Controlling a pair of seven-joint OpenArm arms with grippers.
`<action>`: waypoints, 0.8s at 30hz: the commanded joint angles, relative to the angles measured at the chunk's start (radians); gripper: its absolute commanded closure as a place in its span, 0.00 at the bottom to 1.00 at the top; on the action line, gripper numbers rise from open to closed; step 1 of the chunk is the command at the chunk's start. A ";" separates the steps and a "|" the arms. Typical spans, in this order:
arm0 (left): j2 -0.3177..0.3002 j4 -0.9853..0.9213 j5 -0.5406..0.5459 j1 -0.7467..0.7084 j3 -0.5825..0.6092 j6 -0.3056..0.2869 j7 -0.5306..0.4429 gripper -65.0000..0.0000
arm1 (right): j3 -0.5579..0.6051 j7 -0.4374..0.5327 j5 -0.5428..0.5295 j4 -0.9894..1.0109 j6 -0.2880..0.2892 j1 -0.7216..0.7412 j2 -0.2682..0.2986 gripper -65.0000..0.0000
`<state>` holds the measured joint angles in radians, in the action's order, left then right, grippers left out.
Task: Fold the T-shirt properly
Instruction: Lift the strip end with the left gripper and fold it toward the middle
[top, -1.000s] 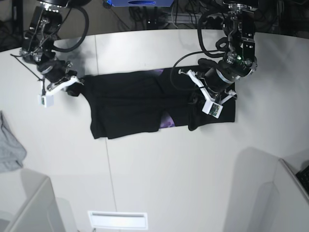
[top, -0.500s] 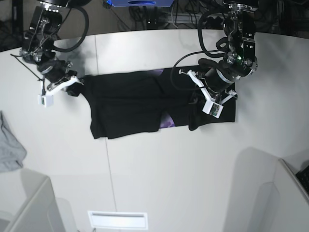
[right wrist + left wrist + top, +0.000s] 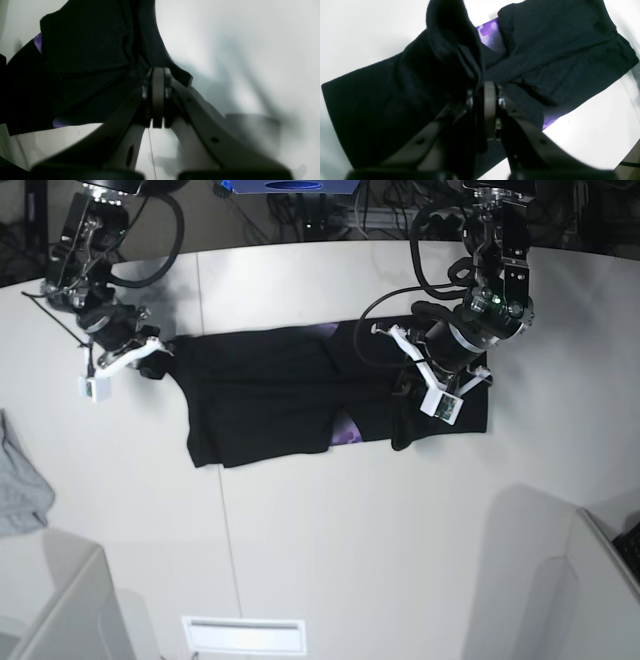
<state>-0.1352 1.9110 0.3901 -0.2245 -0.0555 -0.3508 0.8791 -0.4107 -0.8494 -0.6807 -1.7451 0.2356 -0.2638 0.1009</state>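
Observation:
The black T-shirt (image 3: 270, 400) lies spread across the white table (image 3: 330, 520), partly folded, with purple print (image 3: 347, 430) showing at a fold. My left gripper (image 3: 406, 386) is shut on a raised fold of the shirt's right part. In the left wrist view (image 3: 482, 87) the jaws pinch black cloth (image 3: 445, 50), with purple print (image 3: 488, 33) behind. My right gripper (image 3: 162, 360) is shut on the shirt's left edge. In the right wrist view (image 3: 157, 75) it grips a corner of the black cloth (image 3: 87, 50).
A small light grey cloth (image 3: 20, 485) lies at the table's left edge. Grey box-like forms stand at the front left (image 3: 60, 610) and front right (image 3: 560, 570). A white slot (image 3: 243, 635) sits at the front edge.

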 commanded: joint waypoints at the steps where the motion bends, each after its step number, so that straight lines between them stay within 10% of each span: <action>1: -0.001 0.015 0.008 0.010 0.000 -0.006 -0.022 1.00 | -0.003 0.017 -0.017 -0.014 0.006 0.008 0.010 1.00; 11: 0.001 0.015 0.008 0.012 0.009 -0.006 -0.027 0.52 | 0.000 0.015 -0.018 -0.016 0.006 0.007 0.010 1.00; 24: 0.108 -0.127 0.014 0.093 0.012 -0.008 -0.024 0.50 | 0.002 0.011 -0.021 -0.020 0.006 0.004 0.010 1.00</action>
<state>-0.0277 1.7649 0.3923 -0.1390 -0.0433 -0.3546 0.8764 -0.4061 -0.8574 -0.6815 -1.7454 0.2359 -0.2676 0.1005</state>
